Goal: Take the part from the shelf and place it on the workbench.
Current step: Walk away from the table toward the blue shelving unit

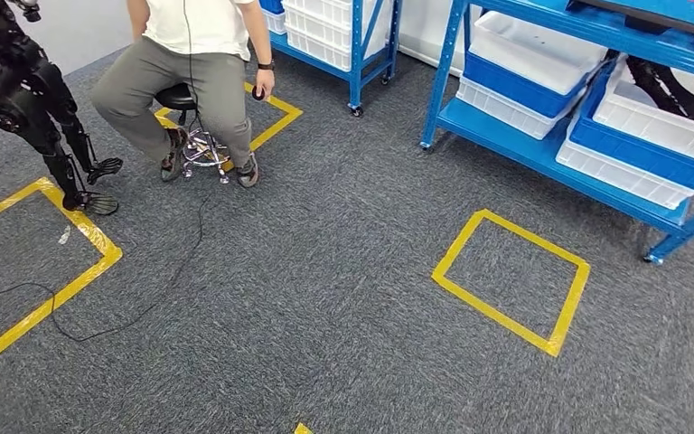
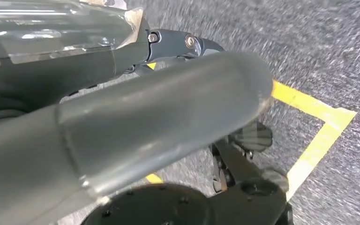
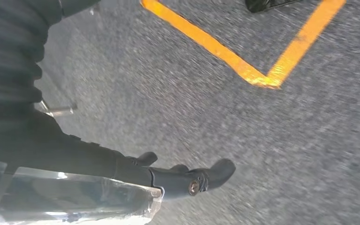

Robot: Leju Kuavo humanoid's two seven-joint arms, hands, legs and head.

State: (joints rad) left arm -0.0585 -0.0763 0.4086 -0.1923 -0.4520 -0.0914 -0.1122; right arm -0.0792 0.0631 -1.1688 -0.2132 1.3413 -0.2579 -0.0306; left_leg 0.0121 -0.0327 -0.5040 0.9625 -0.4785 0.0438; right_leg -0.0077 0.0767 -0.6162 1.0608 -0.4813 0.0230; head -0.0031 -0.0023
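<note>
Black parts [image 1: 678,95] lie in a white bin [image 1: 660,127] on the blue shelf rack [image 1: 524,149] at the right of the head view. My left hand [image 2: 159,117] hangs over the grey carpet, its thick grey thumb stretched out and its dark fingers [image 2: 183,42] apart from it, with nothing held. My right hand [image 3: 136,168] also hangs above the carpet, and its dark fingers [image 3: 201,178] are extended and hold nothing. Both hands are far from the shelf.
A yellow tape square [image 1: 512,280] marks the floor before the rack. A person [image 1: 194,81] sits on a stool at the back left, beside another dark robot [image 1: 36,99] and a second tape square [image 1: 45,262]. A cable [image 1: 145,307] crosses the carpet. Another blue rack [image 1: 357,54] stands behind.
</note>
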